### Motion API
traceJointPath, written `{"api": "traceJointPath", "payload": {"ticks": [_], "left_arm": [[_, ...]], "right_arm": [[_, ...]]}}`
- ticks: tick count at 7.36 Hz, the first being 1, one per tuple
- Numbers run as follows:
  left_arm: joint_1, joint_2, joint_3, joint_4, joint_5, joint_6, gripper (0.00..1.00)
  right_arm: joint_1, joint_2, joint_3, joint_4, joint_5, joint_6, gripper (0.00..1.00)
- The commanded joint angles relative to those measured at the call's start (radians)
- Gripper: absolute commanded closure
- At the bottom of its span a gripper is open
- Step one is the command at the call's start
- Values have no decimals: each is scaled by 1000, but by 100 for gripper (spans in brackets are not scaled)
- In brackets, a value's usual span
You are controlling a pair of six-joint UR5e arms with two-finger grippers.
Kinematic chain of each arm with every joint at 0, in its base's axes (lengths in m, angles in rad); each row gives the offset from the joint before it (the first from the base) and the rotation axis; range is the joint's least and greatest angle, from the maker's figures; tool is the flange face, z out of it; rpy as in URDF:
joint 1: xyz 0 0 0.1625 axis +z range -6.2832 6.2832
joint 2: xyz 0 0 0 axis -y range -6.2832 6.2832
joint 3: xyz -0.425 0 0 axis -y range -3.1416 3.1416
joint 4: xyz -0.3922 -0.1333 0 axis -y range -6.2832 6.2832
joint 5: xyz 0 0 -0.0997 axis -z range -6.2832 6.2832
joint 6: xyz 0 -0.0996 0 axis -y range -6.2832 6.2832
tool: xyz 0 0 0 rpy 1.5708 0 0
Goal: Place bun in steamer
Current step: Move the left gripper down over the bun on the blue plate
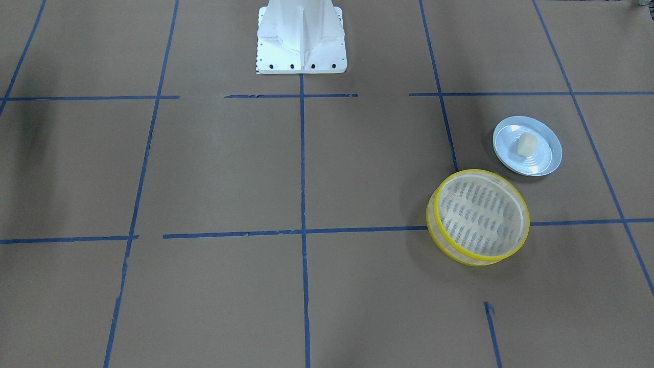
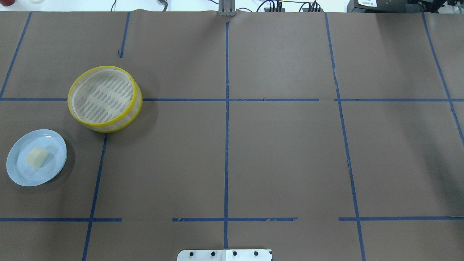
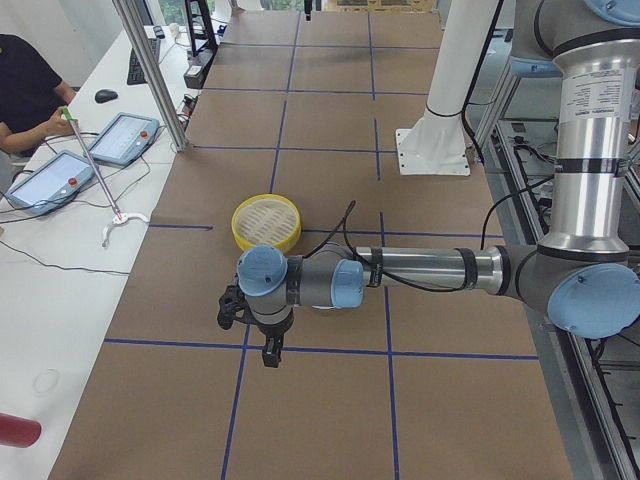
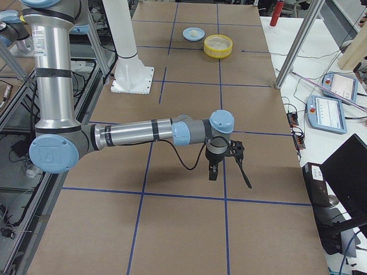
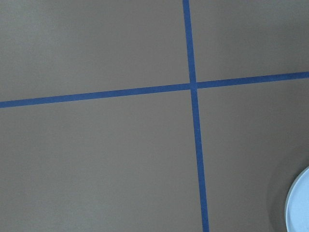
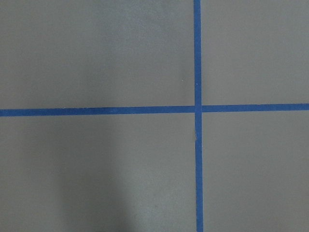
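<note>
Right, the bun (image 2: pixel 37 157) sits on the pale blue plate (image 2: pixel 21 175), out on the robot's left side of the table (image 2: pixel 282 152), and it hasn't gone anywhere near the basket yet. It's a small cream block, lying a touch off the plate's middle, nothing touching it. The steamer (image 2: pixel 103 96) stands close by but apart from the plate, farther from the robot and a bit nearer the table's centre, flat on its base, yellow rim up, slotted floor bare, straddling a line of blue tape (image 2: pixel 226 145). From across the table the same pair shows up: bun (image 1: pixel 525 145) on the plate (image 1: pixel 542 162), steamer (image 1: pixel 479 217) just in front of it with a narrow gap of brown paper between them. Over to the side view: the left arm (image 3: pixel 420 268) reaches out level above the table, the left gripper (image 3: pixel 262 342) pointing down, clear of the surface; how wide its jaws stand, I can't tell from this angle. Its wrist camera catches only tape lines and a sliver of the plate (image 5: pixel 300 207) in one corner. On the other end, the right gripper (image 4: pixel 228 167) hangs over bare paper, well away from the steamer (image 4: pixel 218 46), and its opening can't be read either. The white pedestal (image 1: pixel 301 36) stands between the two arms.
</note>
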Motion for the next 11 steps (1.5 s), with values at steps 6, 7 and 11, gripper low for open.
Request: {"api": "traceJointPath", "payload": {"ticks": [6,7,11], "left_arm": [[10,-32,-148,20,28,-56,0],[48,-13,-224,18,29,-155,0],[395,37,-375,-42,148,-558,0]], "right_arm": [[0,0,0,0,0,0,0],[0,0,0,0,0,0,0],[0,0,0,0,0,2,0]]}}
